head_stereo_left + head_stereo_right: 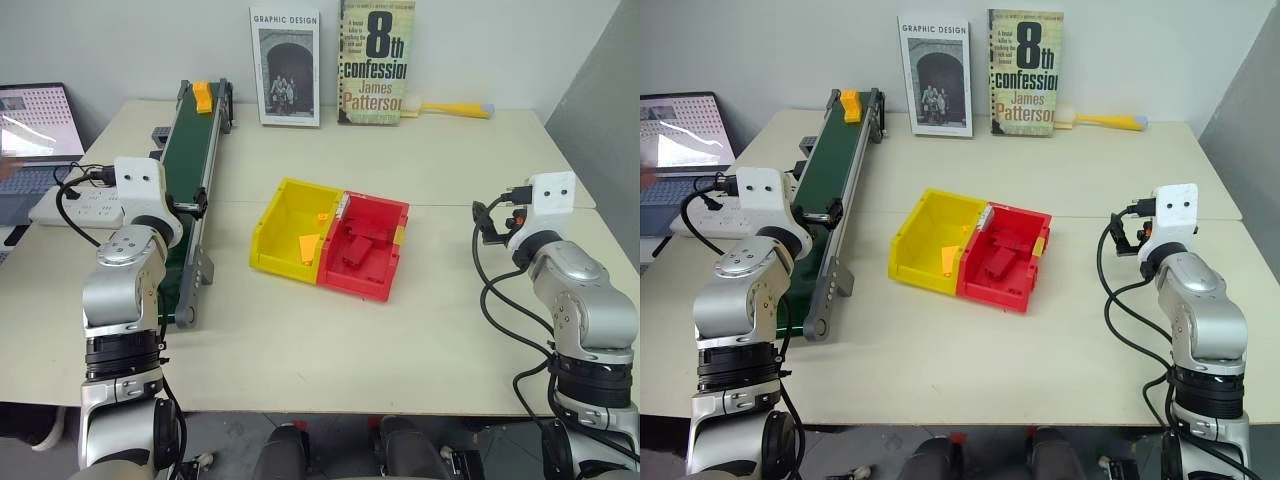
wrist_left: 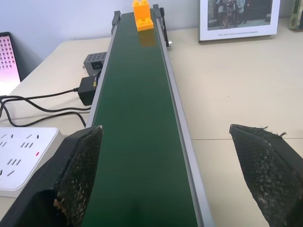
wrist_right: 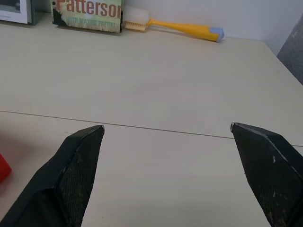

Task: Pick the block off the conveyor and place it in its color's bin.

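The small orange-yellow block [image 1: 203, 96] stands on the dark green belt at the far end of the conveyor [image 1: 190, 170], which runs along the table's left side. My left gripper [image 2: 164, 127] is open above the near end of the belt, pointing along it, with the block [image 2: 142, 15] far ahead. The yellow bin [image 1: 268, 235] sits mid-table, joined to a red bin [image 1: 400, 215], and holds a few small orange pieces. Over bare table on the right, my right gripper [image 3: 166, 126] is open and holds nothing.
Two books [image 1: 285, 65] [image 1: 376, 60] lean on the back wall, with a yellow brush [image 1: 450, 108] lying beside them. A laptop [image 1: 35, 125] and a white power strip [image 1: 85, 205] with cables lie left of the conveyor. Red blocks lie in the red bin.
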`<state>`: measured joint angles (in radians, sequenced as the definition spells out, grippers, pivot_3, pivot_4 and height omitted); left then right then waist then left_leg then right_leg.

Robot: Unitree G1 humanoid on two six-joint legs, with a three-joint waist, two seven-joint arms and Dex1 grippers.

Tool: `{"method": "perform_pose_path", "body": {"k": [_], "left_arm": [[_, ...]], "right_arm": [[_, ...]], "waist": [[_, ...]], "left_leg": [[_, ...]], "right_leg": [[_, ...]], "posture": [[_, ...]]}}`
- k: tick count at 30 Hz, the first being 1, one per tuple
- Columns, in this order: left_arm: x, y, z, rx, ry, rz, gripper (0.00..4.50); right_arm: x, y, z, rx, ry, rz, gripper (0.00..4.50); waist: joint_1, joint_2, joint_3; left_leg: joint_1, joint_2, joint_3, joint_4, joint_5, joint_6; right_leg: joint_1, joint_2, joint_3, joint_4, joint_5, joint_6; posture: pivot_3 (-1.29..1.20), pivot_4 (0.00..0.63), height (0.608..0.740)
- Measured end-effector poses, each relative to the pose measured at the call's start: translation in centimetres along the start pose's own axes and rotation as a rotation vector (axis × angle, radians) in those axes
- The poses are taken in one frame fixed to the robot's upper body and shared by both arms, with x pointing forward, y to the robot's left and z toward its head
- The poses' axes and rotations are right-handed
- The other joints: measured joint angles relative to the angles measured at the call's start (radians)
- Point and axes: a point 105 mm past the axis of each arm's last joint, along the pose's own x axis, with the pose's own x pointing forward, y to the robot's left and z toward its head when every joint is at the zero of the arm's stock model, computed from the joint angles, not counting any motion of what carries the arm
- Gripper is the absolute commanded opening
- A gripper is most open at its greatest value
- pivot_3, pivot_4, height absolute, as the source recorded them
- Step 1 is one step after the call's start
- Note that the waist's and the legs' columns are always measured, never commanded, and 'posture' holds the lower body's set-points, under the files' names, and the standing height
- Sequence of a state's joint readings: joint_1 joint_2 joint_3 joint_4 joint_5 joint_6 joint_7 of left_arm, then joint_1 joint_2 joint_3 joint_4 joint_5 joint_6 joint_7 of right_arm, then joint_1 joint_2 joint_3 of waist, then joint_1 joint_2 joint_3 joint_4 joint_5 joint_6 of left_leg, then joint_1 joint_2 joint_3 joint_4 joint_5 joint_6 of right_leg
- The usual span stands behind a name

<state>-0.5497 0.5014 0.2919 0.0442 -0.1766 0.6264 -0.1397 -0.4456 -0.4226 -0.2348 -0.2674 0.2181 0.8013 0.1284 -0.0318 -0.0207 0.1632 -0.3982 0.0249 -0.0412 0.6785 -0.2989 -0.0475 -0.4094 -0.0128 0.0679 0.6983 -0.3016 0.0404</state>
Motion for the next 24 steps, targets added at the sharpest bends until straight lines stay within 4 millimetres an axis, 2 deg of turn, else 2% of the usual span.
{"method": "perform_pose_path", "body": {"k": [12, 15, 18, 24], "left_arm": [[-0.8, 1.1, 0.5, -0.019, -0.032, 0.054, 4.46], [-0.9, 1.0, 0.6, -0.038, -0.035, 0.055, 4.46], [-0.9, 0.8, 0.5, -0.045, -0.032, 0.049, 4.46], [-0.8, 0.7, 0.3, -0.052, -0.025, 0.041, 4.46]], "right_arm": [[0.6, 0.6, 0.8, -0.024, -0.014, 0.056, 4.5], [0.9, 1.7, 2.3, -0.056, -0.044, 0.179, 4.5], [0.8, 3.6, 4.0, -0.089, -0.089, 0.351, 4.5], [-1.9, 8.9, 6.7, -0.175, -0.134, 0.856, 4.5]], "waist": [[0.0, 0.0, 0.0], [0.0, 0.0, 0.0], [-0.001, 0.0, 0.0], [0.0, 0.0, 0.0]], "left_leg": [[0.0, 0.0, 0.0, 0.0, 0.0, 0.0], [0.0, 0.0, -0.001, 0.0, 0.0, 0.0], [0.0, 0.0, -0.001, 0.0, 0.0, 0.001], [0.0, 0.0, -0.004, 0.001, 0.0, 0.001]], "right_leg": [[0.0, 0.0, 0.0, 0.0, 0.0, 0.0], [0.001, 0.0, -0.001, 0.0, 0.0, 0.0], [0.001, 0.001, -0.001, 0.0, 0.0, 0.0], [0.002, 0.001, -0.003, -0.001, 0.0, 0.0]], "posture": [[0.0, 0.15, 0.74], [0.0, 0.15, 0.74], [0.0, 0.15, 0.74], [0.0, 0.15, 0.74]]}}
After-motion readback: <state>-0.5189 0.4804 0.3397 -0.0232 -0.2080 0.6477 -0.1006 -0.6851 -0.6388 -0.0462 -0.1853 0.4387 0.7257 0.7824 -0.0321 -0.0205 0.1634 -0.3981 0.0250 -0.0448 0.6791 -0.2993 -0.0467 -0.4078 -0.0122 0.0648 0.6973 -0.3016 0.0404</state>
